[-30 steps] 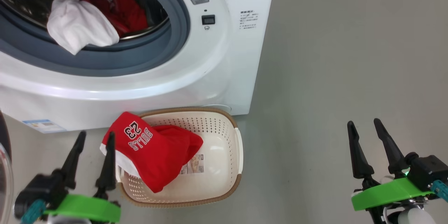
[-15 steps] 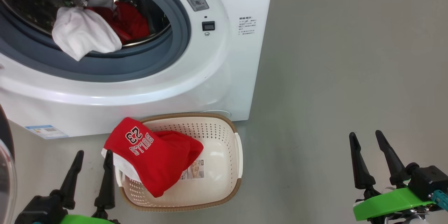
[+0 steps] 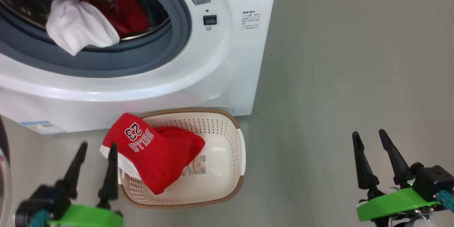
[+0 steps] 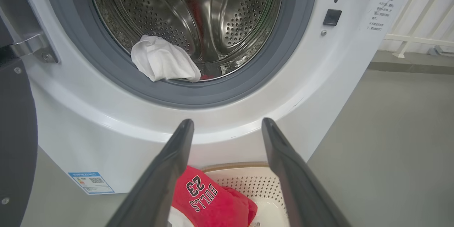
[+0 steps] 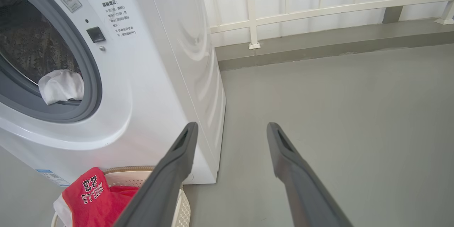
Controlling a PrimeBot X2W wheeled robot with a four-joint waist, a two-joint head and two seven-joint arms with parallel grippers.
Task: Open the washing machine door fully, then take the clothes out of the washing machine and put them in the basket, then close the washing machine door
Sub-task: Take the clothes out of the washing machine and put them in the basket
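Red cloth first: one red jersey (image 3: 156,156) with white trim and "BULLS 23" lettering lies half in the basket (image 3: 221,170). It is draped over the far-left corner of the rim, just ahead of the left gripper (image 3: 98,145) and a little to the inner side of its jaws. In the left wrist view the jersey shows low between those two jaws. We count one basket, cream and perforated with a brown rim, set on the floor (image 3: 337,60) against the foot of the washing machine (image 3: 142,88).

Higher up, beyond the same jaws, more clothes sit in the machine. One white garment (image 3: 79,28) hangs over the grey gasket (image 3: 106,65) at the mouth. Behind it is a bundle of red cloth (image 3: 127,12) in the steel drum (image 4: 241,14). We cannot say whether that bundle is a single piece, since it is bunched and partly hidden by the white one. The washing machine door (image 4: 14,142) stands swung open, its black rim off to the outer side of the left jaws.

We count two grippers, each with two dark fingers, both with jaws spread wide and nothing between them. The left gripper's inner finger (image 3: 109,173) stands just left of the basket's near-left corner in the head view. The right gripper (image 3: 369,133) hovers well apart from the basket, over bare grey floor. The machine's side panel lies ahead of its jaws to the inner side, with a white railing (image 5: 319,7) farther ahead.

One blue label sticker (image 3: 42,127) sits on the machine's lower front, ahead of the left jaws. One small black latch slot (image 3: 210,20) sits beside the opening.
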